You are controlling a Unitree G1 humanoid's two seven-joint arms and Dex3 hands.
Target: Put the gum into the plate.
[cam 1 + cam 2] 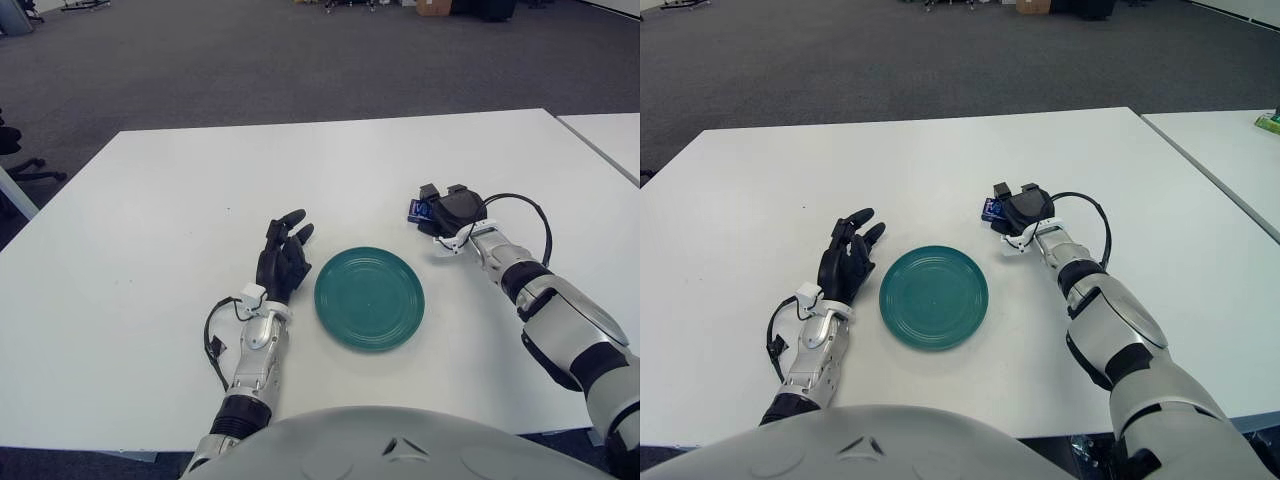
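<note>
1. Left hand [283, 258]: sits just left of the plate, fingers relaxed and loosely spread, pointing away from the robot, holding nothing. Looks parked out of the way; probably idle since the gum is on the other side.
2. Plate [369, 297]: teal, round, nothing in it, flat on the table in front of the robot's torso, between the two hands. Central spot prob. chosen so either arm can reach it.
3. Gum [417, 210]: small blue pack, only partly visible at the left edge of the right hand, up and to the right of the plate, near it but clear of its rim. Not in the plate yet.
4. Right hand [450, 210]: dark fingers curled over the gum, so it seems to be gripping the pack, low near the tabletop. Can't tell if the pack is lifted or touching the surface. Judgement: grasp stage, w/ transfer to the plate not yet done; next move needs a short carry down-left over the rim.
5. Table [150, 250]: white, smooth, bare apart from plate, gum and hands. A second white table [610, 140] edge shows at far right.
6. Room: grey carpet floor [250, 60] beyond the table, office-type space; a dark chair [15, 150] partly visible at far left, misc. items at the back too small to name.
</note>
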